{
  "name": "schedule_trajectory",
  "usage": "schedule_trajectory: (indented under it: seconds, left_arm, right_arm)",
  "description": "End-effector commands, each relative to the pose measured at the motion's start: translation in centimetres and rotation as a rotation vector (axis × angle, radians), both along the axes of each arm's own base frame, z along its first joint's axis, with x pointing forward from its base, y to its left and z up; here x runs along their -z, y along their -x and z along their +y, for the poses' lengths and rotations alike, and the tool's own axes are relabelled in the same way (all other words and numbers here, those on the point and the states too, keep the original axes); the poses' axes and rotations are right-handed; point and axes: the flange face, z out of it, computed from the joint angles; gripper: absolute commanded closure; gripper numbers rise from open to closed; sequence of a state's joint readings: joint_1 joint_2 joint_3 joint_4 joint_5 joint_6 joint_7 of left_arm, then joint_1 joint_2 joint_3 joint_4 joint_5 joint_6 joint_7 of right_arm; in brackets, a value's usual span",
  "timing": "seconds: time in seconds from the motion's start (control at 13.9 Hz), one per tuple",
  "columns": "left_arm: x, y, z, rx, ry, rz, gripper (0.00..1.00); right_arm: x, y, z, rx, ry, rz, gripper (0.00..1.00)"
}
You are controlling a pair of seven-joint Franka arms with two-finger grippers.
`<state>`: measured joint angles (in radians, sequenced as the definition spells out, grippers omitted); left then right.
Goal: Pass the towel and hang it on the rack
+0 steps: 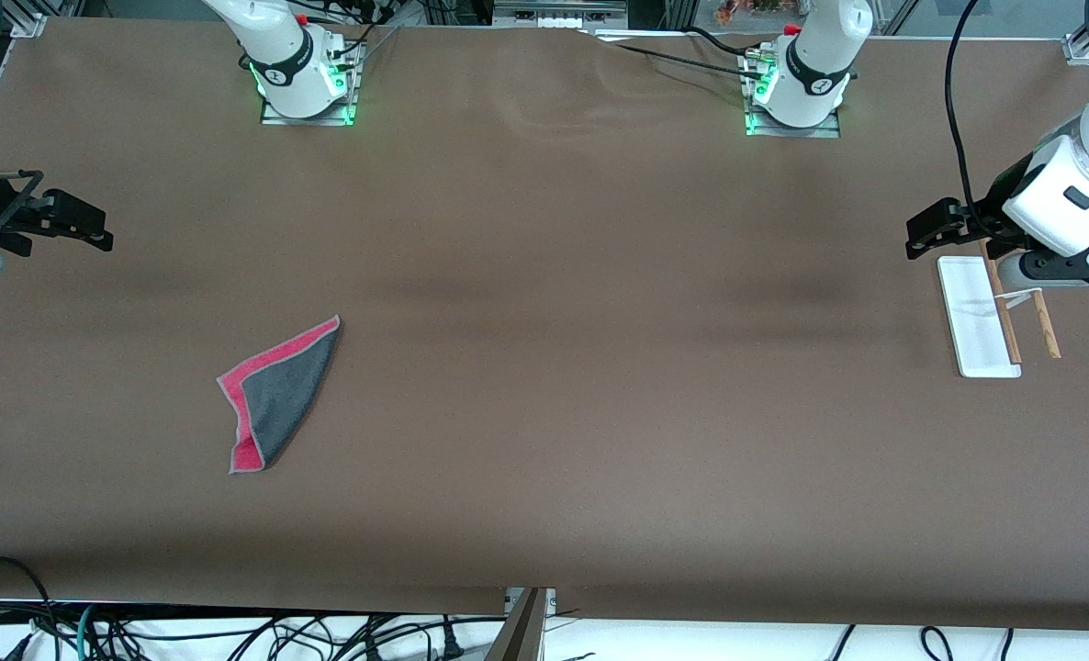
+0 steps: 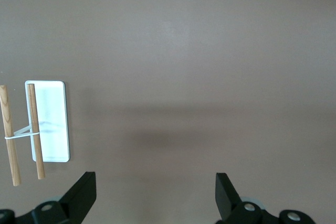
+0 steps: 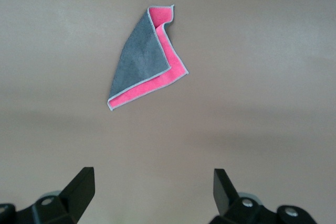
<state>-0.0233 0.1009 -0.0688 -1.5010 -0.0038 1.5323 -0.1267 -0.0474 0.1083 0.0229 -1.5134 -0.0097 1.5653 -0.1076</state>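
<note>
Front view showed the task not yet begun: the towel (image 1: 276,397) lay loose on the table (image 1: 544,413), folded into a rough triangle, dark grey with a pinkish-red underside turned up along two edges and a pale stitched border; it looked soft and limp. It was well apart from the rack (image 1: 994,317), toward the right arm's end of the table. The rack had a flat white rectangular base and two thin brown wooden rods joined by a white bracket, and nothing hung on it. The right end effector (image 3: 152,192) hovered wide and unloaded, well apart from the rack. The left end effector (image 2: 155,195) hung over the rack, wide and unloaded too. Pickup, handover and hanging all remained
</note>
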Motion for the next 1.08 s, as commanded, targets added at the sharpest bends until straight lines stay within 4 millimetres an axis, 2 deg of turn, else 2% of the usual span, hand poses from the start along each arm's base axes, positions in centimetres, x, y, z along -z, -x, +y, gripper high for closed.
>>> schedule_trajectory:
  seconds: [0.0, 0.22, 0.36, 0.5, 0.72, 1.01]
  left_arm:
    - [-0.6, 0.2, -0.1, 0.016, -0.012, -0.016, 0.0]
    - [-0.6, 0.2, -0.2, 0.016, -0.011, -0.016, 0.0]
    - [-0.6, 0.2, -0.1, 0.015, -0.012, -0.016, 0.0]
    - [-0.6, 0.2, -0.2, 0.016, -0.011, -0.016, 0.0]
    - [-0.6, 0.2, -0.1, 0.015, -0.012, -0.016, 0.0]
    - [-0.6, 0.2, -0.1, 0.015, -0.012, -0.016, 0.0]
  right_arm:
    - [0.7, -1.2, -0.1, -0.007, 0.009, -0.011, 0.0]
    - [3.2, -3.2, 0.4, -0.01, 0.003, -0.029, 0.0]
    - [7.6, -5.3, 1.2, -0.03, -0.003, -0.006, 0.0]
    - [10.4, -6.8, 1.5, -0.036, -0.006, -0.01, 0.0]
    - [15.3, -8.7, 3.8, -0.073, -0.002, -0.004, 0.0]
    - [22.3, -11.6, 4.0, -0.077, -0.008, -0.067, 0.0]
